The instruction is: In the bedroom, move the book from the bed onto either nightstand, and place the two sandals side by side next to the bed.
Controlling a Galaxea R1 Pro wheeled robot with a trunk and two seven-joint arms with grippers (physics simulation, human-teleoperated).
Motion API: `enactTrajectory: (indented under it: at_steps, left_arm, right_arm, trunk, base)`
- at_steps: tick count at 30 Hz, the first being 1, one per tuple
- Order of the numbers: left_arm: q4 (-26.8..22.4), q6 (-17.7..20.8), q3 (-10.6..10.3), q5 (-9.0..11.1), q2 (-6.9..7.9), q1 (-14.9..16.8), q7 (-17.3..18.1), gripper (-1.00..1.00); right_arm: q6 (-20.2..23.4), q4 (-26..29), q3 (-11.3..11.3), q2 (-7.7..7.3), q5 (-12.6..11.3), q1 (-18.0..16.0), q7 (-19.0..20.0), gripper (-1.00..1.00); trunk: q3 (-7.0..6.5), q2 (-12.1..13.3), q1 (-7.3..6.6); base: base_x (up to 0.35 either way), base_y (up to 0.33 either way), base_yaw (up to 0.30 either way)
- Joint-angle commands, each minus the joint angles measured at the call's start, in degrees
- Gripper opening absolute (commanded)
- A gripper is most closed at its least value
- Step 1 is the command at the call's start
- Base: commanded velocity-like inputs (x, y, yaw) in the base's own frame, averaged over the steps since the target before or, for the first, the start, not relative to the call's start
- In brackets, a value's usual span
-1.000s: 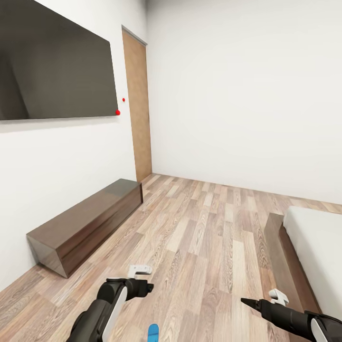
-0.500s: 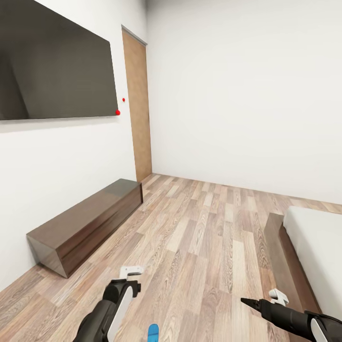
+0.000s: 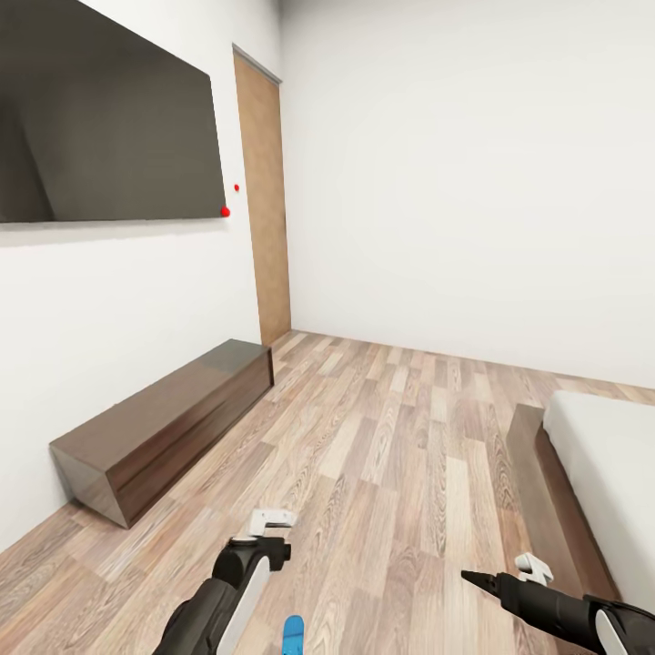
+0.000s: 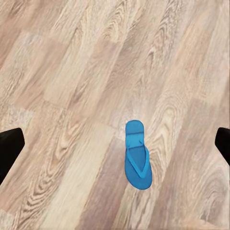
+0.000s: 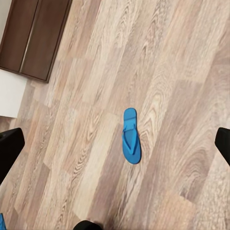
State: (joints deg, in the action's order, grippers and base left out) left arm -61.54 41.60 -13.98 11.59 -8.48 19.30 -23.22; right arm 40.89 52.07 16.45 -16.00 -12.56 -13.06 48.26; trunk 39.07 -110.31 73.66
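Note:
One blue sandal (image 4: pixel 136 155) lies flat on the wood-plank floor, strap up. My left gripper (image 4: pixel 115 146) hangs above it, open, its dark fingertips (image 4: pixel 9 148) far apart with nothing between them. My right gripper (image 5: pixel 115 146) also looks down on a blue sandal (image 5: pixel 131 136) and stands open. In the head view the sandal's tip (image 3: pixel 293 634) shows at the lower edge, between the left gripper (image 3: pixel 273 537) and the right gripper (image 3: pixel 482 582). The bed (image 3: pixel 605 464) with its dark frame lies at the right. The book and the nightstands are out of view.
A long low dark cabinet (image 3: pixel 164 428) stands along the left wall under a big dark screen (image 3: pixel 100 136). A wooden door (image 3: pixel 264 200) is in the far corner. Open plank floor (image 3: pixel 400 437) runs between cabinet and bed. A blue sliver (image 5: pixel 1 221) shows at one edge.
My left gripper swung slightly left, then back right and forward above the sandal. The head view tilted a touch. The right arm and the sandal have not moved.

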Motion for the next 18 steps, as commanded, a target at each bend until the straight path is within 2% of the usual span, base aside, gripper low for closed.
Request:
enactTrajectory:
  at_steps: [1, 3, 5, 18]
  left_arm:
    - [-0.03, 0.08, -0.16, 0.50, 0.05, 0.04, 1.86, 1.00]
    - [0.00, 0.02, -0.20, 0.39, 0.10, 0.04, 6.15, 1.00]
    - [0.01, -0.01, -0.20, 0.27, 0.12, 0.05, 8.14, 1.00]
    - [0.10, -0.03, -0.26, 0.20, 0.12, 0.05, 9.50, 1.00]
  right_arm:
    - [0.33, 0.02, 0.07, 0.00, -0.18, -0.04, 0.11, 1.00]
    - [0.33, 0.04, 0.07, 0.00, -0.18, -0.04, 0.10, 1.00]
    - [0.33, 0.04, 0.07, 0.00, -0.18, -0.04, 0.09, 1.00]
    - [0.33, 0.00, 0.07, 0.00, -0.18, -0.04, 0.09, 1.00]
  trunk:
    - [0.24, -0.44, 0.22]
    - [0.60, -1.25, 0.66]
    - [0.96, -2.05, 1.10]
    - [3.30, -7.26, 3.95]
  base:
    - [0.000, 0.000, 0.000]
    - [0.000, 0.000, 0.000]
    - [0.000, 0.000, 0.000]
    - [0.000, 0.000, 0.000]
